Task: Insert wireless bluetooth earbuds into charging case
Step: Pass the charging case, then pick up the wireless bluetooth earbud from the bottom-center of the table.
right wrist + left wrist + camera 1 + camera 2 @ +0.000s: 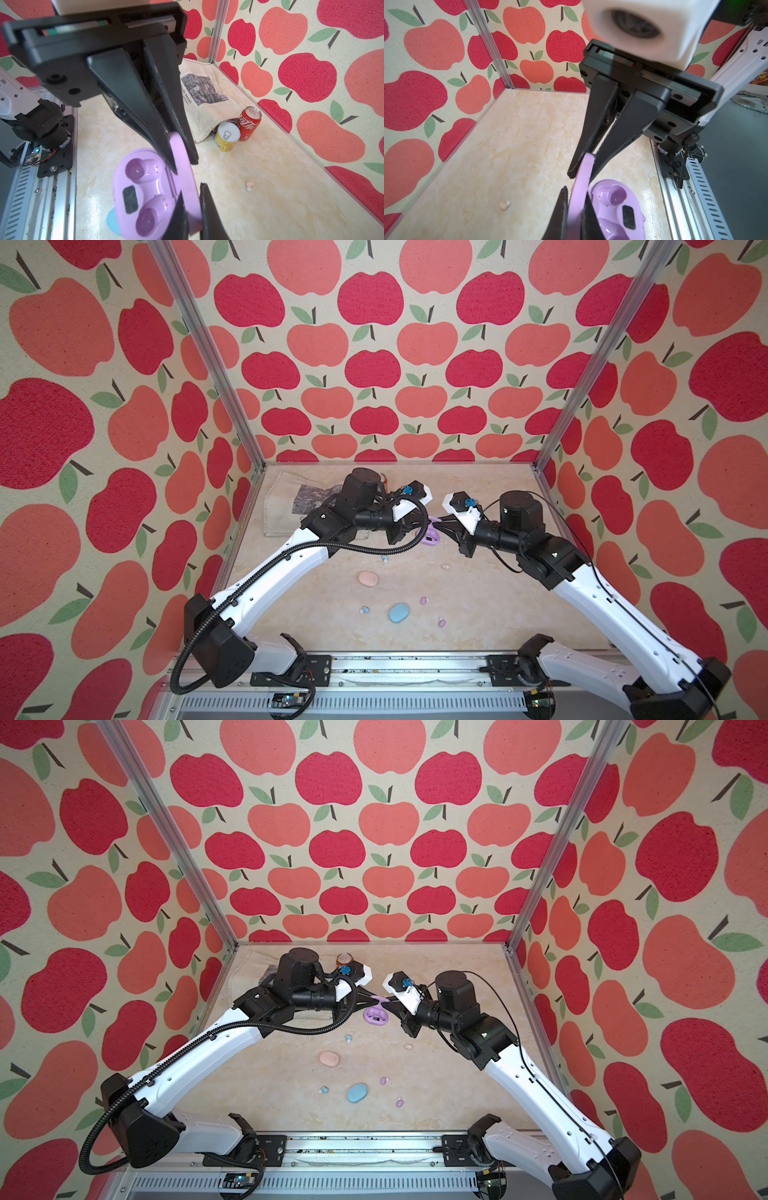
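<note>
No bud is seated yet. The open lilac pebble-shaped plastic charging case (pixel 376 1016) lies at mid-frame in both top views, between the two arms. The right wrist view shows its two round wells (pixel 143 170) empty. Its raised lid (pixel 187 182) is pinched edge-on from opposite sides: the left gripper (pixel 575 191) is clamped on it, and so is the right gripper (pixel 192 191). Opening this case looks done or nearly so, but neither gripper is free to fetch a bud.

The tiny pastel plastic buds lie loose on the cream marbled tabletop (pixel 478 614):
- a light blue earbud (pixel 385 559) just below the lilac case
- a pink earbud (pixel 445 566) right of centre
- a second light blue earbud (pixel 365 609) lower down
- two purple earbuds (pixel 424 600), also lower down
- a further pale pink earbud (pixel 249 186), right of centre in the right wrist view

The pink oval case (pixel 368 578) and the blue oval case (pixel 399 612) lie shut in the lower centre.

By my reckoning all six insertions remain, and two cases are yet to be opened.
</note>
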Robot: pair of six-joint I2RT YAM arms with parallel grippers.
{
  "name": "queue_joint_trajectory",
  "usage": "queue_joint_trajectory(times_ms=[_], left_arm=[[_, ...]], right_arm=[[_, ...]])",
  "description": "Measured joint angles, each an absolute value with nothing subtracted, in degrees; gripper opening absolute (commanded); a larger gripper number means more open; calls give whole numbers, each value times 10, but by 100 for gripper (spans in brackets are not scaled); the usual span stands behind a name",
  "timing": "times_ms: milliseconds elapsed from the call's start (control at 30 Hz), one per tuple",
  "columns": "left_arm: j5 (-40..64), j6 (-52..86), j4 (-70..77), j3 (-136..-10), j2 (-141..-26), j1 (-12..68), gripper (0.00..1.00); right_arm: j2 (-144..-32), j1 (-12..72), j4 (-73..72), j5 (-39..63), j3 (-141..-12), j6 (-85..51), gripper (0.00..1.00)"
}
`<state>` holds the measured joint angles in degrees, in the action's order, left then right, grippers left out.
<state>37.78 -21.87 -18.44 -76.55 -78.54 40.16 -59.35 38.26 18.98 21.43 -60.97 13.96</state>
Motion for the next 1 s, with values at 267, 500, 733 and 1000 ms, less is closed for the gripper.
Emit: queue_joint_trajectory(times_ms=[267, 500, 733, 1000], left_arm=[[258, -144, -123, -663, -730, 391, 0], [183, -14, -20, -501, -610, 343, 0], [126, 58, 35, -407, -508, 316, 0], [76, 61, 37, -366, -444, 312, 0]], right_arm=[[-562, 381, 206, 144, -611, 40, 42], [-528, 378, 303, 145, -627, -7, 47], [-560, 419, 336, 201, -536, 142, 50], [-714, 471, 300, 184, -493, 412, 57]])
